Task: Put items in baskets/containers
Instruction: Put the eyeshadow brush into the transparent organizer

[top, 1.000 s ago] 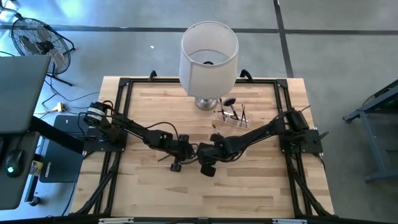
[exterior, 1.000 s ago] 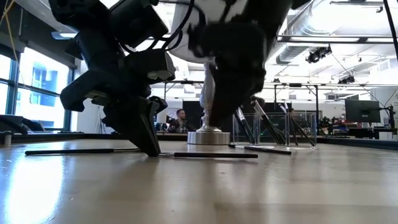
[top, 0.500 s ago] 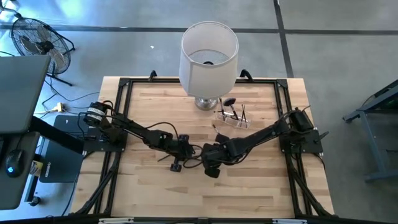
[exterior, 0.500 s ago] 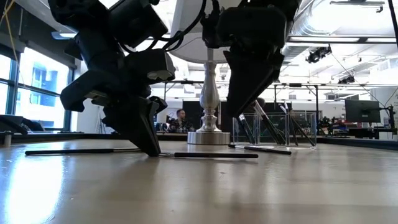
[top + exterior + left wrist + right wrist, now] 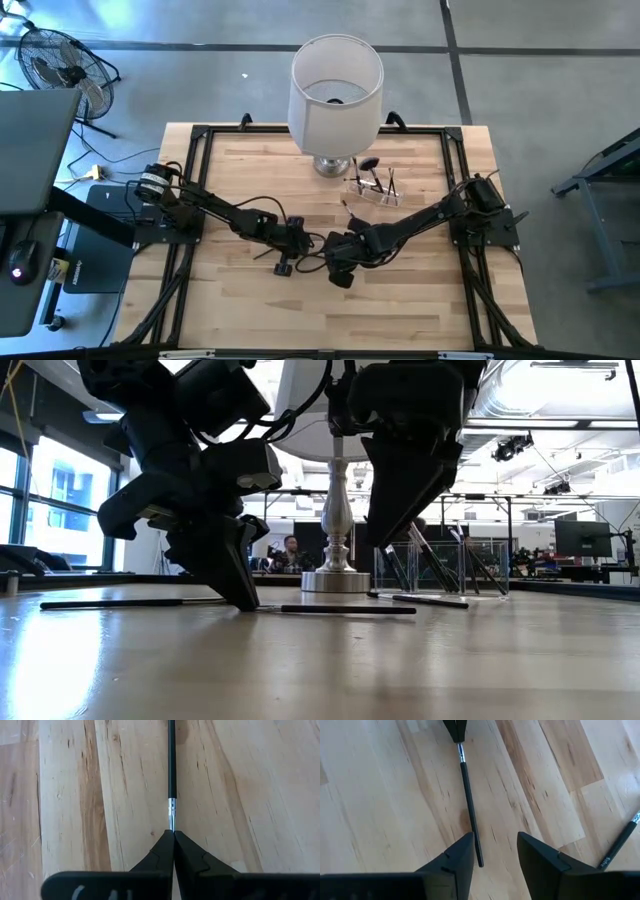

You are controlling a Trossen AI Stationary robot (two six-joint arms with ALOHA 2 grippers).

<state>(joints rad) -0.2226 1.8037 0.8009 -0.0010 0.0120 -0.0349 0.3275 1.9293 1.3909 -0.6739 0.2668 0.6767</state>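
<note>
We had the left hand (image 5: 173, 834) pinched shut on the brush (image 5: 171, 765) lying flat mid-counter (image 5: 250, 310), right hand (image 5: 492, 851) open over its free end; best to centre, then close before the left released.

Front table: bare pale wooden tabletop (image 5: 400, 300) is lying open.
Back centre: tall white lampshade on silver base (image 5: 336, 90) is blocking.
Beside it: small clear plastic holder (image 5: 372, 190) is crowding.
</note>
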